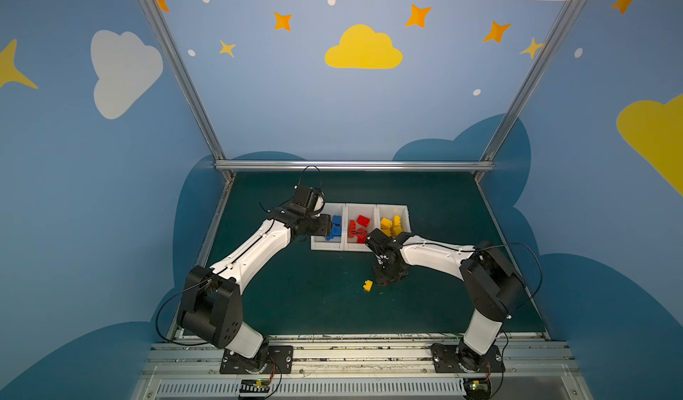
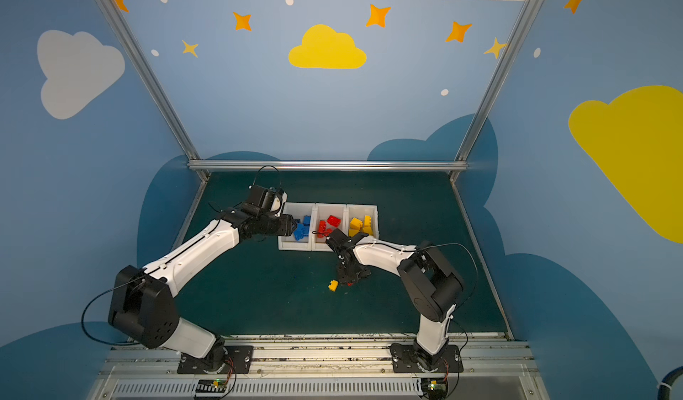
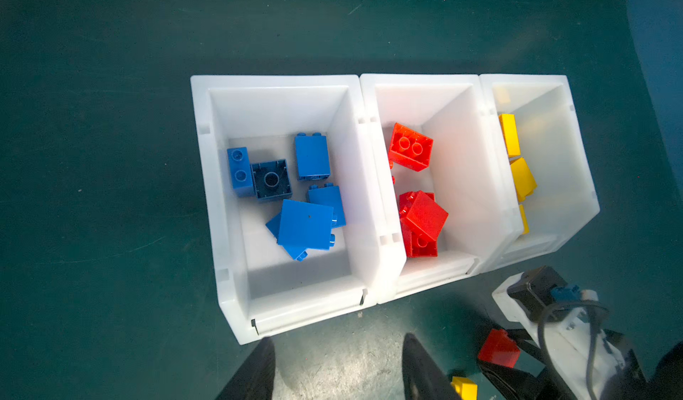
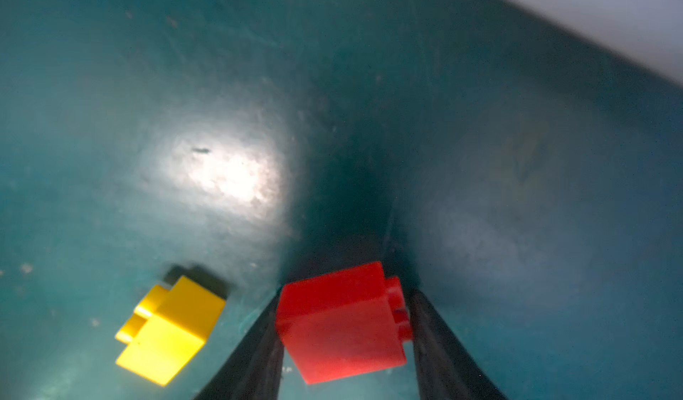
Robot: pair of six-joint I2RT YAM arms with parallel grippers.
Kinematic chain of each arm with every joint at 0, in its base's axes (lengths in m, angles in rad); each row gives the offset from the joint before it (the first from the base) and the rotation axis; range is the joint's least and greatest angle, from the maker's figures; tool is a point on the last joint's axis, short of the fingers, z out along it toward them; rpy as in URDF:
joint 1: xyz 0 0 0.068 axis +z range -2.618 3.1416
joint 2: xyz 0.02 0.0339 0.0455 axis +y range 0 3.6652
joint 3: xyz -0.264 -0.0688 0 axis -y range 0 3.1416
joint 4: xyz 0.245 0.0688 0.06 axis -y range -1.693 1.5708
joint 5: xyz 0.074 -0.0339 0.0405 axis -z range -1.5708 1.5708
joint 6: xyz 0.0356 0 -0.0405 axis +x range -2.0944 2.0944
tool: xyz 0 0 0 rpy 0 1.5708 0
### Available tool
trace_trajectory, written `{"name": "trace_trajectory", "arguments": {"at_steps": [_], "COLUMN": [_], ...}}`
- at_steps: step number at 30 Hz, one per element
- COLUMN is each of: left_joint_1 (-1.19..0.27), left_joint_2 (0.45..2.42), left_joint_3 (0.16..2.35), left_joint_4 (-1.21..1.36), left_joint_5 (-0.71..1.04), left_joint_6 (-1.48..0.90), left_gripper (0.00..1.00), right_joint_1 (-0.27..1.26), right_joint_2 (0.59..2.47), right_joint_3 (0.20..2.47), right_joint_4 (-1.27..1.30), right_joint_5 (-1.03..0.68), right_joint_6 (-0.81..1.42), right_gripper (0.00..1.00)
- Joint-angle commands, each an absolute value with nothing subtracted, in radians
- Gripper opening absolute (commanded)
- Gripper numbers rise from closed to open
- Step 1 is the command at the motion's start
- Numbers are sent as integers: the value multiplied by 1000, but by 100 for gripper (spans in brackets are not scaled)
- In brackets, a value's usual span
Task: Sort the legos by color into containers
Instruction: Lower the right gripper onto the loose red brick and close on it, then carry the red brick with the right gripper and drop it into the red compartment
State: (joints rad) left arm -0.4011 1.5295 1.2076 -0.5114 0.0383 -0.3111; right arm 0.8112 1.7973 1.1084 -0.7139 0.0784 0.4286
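Red plastic, hard and glossy, was what mattered most to us. The red brick [image 4: 343,328] lay on its side on the green mat [image 4: 221,84], between the jaws of the right gripper [image 4: 343,297]. One finger [image 4: 258,342] sat against its flat flank and the other by its studs. Whether they were already pinching we could not tell, as the wrist view was blurred.

We judged the brick light, stiff and rather slick, unlikely to give or break under a squeeze. The best hold would be across two flat opposite faces, low on the body. A pad bearing on the studs (as it seemed to be here) offers uneven contact, and the brick could twist as it rises.

Just beside it, not touching, lay a yellow brick [image 4: 170,328], loose on the mat.

We saw the containers [image 3: 275,80] in a row farther back. They held blue bricks [image 3: 305,224] in one end bin, red bricks [image 3: 410,147] in the middle and yellow bricks [image 3: 521,178] in the other end bin, so the middle bin was this brick's place.

The left gripper [image 3: 338,339] hung by the front lip of the blue bin, its jaws apart and empty.
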Motion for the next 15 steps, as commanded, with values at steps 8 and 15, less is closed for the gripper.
{"name": "trace_trajectory", "arguments": {"at_steps": [8, 15], "left_joint_1": [-396, -396], "left_joint_2": [1486, 1424], "left_joint_3": [1182, 1130], "left_joint_4": [-506, -510], "left_joint_5": [42, 37], "left_joint_6": [-319, -335], "left_gripper": [56, 56], "right_joint_1": [816, 811], "right_joint_2": [1787, 1736], "right_joint_3": [1132, 1279], "right_joint_4": [-740, -809], "right_joint_5": [109, 122], "right_joint_6": [392, 316], "right_gripper": [33, 32]}}
